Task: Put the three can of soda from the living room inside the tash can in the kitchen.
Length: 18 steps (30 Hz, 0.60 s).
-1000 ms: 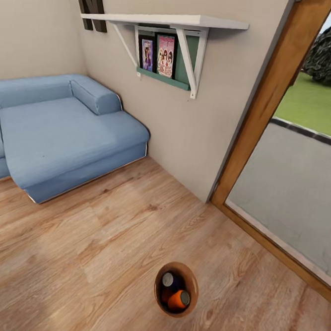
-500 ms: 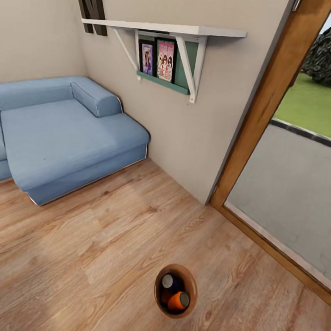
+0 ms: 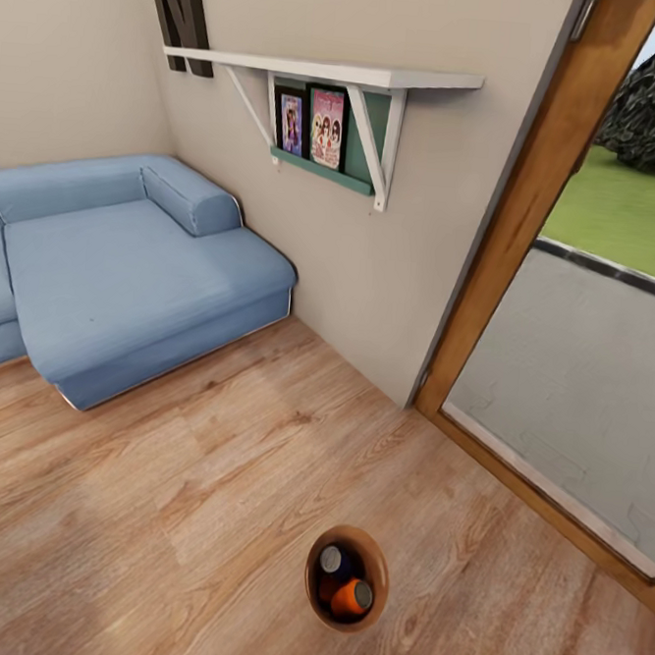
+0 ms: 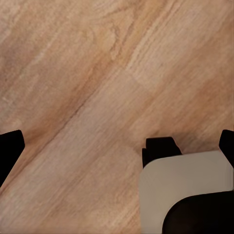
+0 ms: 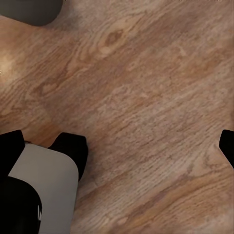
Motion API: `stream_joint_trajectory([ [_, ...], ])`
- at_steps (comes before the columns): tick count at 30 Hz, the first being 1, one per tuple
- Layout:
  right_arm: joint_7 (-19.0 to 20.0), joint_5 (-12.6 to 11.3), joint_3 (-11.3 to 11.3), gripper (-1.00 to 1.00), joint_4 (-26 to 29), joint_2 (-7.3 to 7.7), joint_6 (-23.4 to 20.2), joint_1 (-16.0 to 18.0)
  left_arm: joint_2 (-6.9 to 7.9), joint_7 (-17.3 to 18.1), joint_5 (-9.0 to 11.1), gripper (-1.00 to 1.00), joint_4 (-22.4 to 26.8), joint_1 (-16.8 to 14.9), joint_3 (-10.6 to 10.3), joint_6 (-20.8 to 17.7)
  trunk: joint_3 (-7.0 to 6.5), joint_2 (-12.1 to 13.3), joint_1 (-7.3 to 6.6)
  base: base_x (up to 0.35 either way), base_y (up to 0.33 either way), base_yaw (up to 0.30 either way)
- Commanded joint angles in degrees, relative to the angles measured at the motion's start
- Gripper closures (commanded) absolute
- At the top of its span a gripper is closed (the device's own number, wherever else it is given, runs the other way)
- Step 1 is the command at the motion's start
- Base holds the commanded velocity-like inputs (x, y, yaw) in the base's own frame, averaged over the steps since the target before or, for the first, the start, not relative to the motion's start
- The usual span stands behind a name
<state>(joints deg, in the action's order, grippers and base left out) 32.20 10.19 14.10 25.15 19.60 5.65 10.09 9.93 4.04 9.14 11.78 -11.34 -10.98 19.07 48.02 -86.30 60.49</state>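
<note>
Both my hands hang over bare wood floor point(image 3: 155, 511). My left gripper point(image 4: 117, 151) has its dark fingertips spread wide with nothing between them, and my right gripper point(image 5: 117, 144) is spread just as wide and just as empty. The tash can point(image 3: 370, 607) stands upright on the planks ahead of my hands and apart from both, in the living room, with the blue sofa point(image 3: 125, 272) and the wall shelf point(image 3: 328, 69) well beyond it. Inside the tash can I count two silver tops: one can of soda is the blue one point(image 3: 332, 561), and touching it is an orange one point(image 3: 351, 597). An orange patch underneath is probably the third, though I cannot tell for certain. There is one bin and one sofa. I judge the bin to be light, stiff and smooth-sided, and its taper would let it slip down out of a squeeze around the body. I would rather pinch the rim, one finger inside and one outside, on the side away from the cans. They lie loose and will roll and shift the weight, so it has to stay level
</note>
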Motion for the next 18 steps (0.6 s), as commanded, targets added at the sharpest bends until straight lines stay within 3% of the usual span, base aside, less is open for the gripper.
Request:
stream_joint_trajectory([
  [1,0.0,0.0,0.0,-1.00,0.0,0.00,0.0,0.0,0.00,0.0,0.0,-1.00,0.0,0.0,0.0,0.0,-0.19,0.4,-0.23,0.000,0.000,0.000],
  [18,0.0,0.0,0.0,-1.00,0.0,0.00,0.1,0.0,-0.03,0.0,0.0,-1.00,0.1,0.0,0.0,0.0,-3.24,7.2,-3.96,0.000,0.000,0.000],
])
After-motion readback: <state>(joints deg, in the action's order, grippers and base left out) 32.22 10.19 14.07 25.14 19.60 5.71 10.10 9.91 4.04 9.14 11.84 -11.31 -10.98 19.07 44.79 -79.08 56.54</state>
